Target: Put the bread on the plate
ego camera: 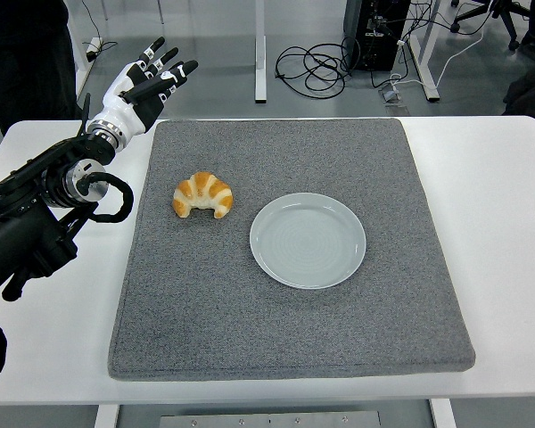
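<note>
A golden croissant (203, 195) lies on the grey mat (285, 339), left of centre. A pale round plate (308, 240) with nothing on it sits just to the croissant's right, a small gap between them. My left hand (152, 78) is raised over the table's far left corner, beyond the mat's back-left corner, its fingers spread and holding nothing. It is well behind and to the left of the croissant. The right arm is out of view.
The mat covers most of the white table (508, 223). Beyond the table's far edge are desk legs (259, 53), floor cables (316, 67) and a dark computer case (374, 31). A person in dark clothing (27, 53) stands at the top left.
</note>
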Robot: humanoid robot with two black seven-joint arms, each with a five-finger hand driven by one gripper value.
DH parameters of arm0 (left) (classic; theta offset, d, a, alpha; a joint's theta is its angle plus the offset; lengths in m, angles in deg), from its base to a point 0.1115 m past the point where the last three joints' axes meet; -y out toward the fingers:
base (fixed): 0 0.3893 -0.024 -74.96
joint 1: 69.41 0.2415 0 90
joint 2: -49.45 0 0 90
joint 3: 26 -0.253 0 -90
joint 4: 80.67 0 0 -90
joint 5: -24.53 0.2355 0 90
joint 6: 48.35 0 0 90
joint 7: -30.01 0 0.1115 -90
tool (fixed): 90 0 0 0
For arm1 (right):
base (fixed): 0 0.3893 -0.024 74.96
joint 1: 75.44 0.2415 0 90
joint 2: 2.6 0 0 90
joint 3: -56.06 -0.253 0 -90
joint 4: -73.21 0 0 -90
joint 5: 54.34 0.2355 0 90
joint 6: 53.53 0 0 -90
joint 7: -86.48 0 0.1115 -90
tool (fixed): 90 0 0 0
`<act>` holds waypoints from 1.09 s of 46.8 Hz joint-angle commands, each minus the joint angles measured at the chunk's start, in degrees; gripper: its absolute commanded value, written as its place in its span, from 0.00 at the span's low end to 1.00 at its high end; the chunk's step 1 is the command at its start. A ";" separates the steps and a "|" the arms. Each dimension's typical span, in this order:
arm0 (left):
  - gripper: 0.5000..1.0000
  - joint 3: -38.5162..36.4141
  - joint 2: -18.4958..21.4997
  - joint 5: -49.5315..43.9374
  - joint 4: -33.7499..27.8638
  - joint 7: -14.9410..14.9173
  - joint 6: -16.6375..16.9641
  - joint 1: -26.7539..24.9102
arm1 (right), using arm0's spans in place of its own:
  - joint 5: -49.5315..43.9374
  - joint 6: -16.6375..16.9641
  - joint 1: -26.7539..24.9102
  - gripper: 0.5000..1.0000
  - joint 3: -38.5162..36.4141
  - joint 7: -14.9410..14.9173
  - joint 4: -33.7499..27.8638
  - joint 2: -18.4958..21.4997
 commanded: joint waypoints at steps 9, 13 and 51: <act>0.95 0.27 0.63 0.03 -1.58 0.10 0.09 0.09 | 0.00 0.00 0.00 1.00 0.00 0.00 0.00 0.00; 0.95 0.09 0.72 0.03 -1.58 0.19 0.09 0.00 | 0.00 0.00 0.00 1.00 0.00 0.00 0.00 0.00; 0.95 -8.43 12.14 2.92 -20.91 0.28 5.45 0.00 | 0.00 0.00 0.00 1.00 0.00 0.00 0.00 0.00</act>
